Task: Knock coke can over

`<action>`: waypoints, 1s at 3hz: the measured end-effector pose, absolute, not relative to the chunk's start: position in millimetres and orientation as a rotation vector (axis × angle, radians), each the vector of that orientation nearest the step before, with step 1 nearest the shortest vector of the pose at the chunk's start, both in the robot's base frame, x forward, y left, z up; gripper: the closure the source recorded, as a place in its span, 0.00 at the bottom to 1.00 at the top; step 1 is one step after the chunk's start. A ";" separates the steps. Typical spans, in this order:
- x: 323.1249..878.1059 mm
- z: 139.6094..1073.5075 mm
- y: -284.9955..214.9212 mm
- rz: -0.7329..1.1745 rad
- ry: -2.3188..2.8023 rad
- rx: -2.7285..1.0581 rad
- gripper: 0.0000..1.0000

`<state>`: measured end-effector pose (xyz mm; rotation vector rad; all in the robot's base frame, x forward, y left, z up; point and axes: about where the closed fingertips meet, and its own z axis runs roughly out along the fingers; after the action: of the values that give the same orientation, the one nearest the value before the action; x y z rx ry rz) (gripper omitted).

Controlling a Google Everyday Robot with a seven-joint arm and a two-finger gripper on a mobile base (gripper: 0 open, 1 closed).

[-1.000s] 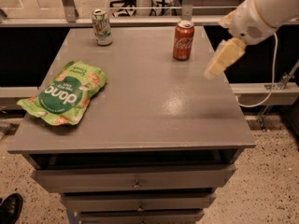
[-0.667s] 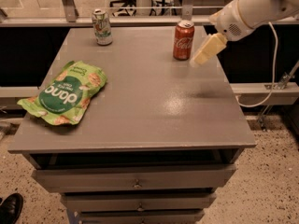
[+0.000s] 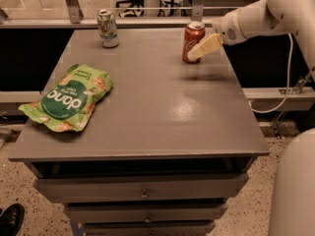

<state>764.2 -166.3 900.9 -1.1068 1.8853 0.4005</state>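
the gripper [image 3: 204, 47], opening i cannot tell, sits at the coke can's [image 3: 193, 41] 4 o'clock; shove its upper half toward 10 o'clock.

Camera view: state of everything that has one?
coke can: upright, far right of the table.
gripper: at the coke can's right side, contact unclear.
white-and-green soda can: upright, far left.
snack bag: lying flat, near left edge.
drawers: shut.
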 end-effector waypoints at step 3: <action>746.7 908.2 -116.8 0.839 1.608 -1.118 0.00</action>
<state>746.7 -116.8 908.2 -1.1182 1.6075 0.8387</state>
